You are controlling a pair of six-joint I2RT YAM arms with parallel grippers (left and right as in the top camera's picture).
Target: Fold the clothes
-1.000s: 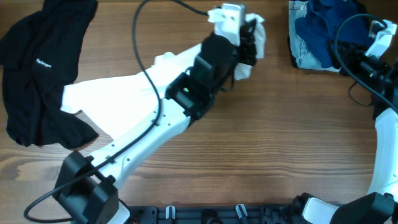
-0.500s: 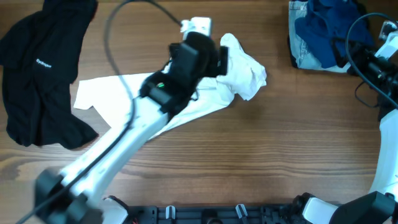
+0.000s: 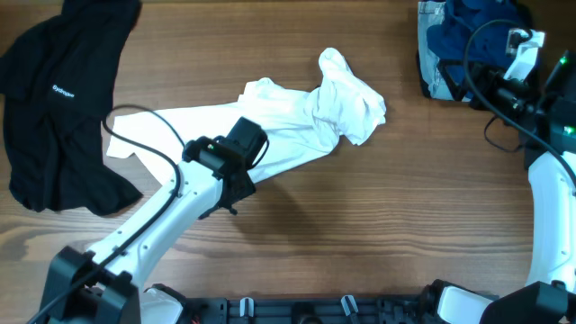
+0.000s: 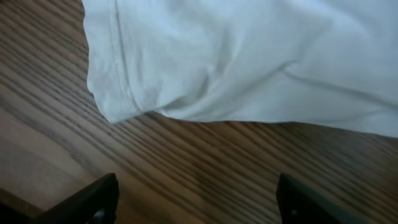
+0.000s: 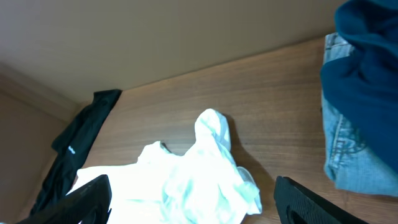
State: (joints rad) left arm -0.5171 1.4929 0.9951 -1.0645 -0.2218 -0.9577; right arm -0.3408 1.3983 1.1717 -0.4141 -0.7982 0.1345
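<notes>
Though tips cut off, L gripper point(image 4: 198, 202) & R gripper point(image 5: 196, 202) spread; T-shirt point(image 3: 297, 121) partly covered.

The crumpled black fabric garment point(image 3: 54, 117) runs off the far left edge overhead, and its small white print is too tiny to read. The white left arm point(image 3: 180, 211) covers the near hem of the rumpled white T-shirt point(image 3: 288, 117).

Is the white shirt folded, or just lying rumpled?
Not folded. The white shirt lies stretched across the table, bunched in a lump at one end.

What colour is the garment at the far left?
Black, with small white lettering; the garment shows best overhead.
</notes>
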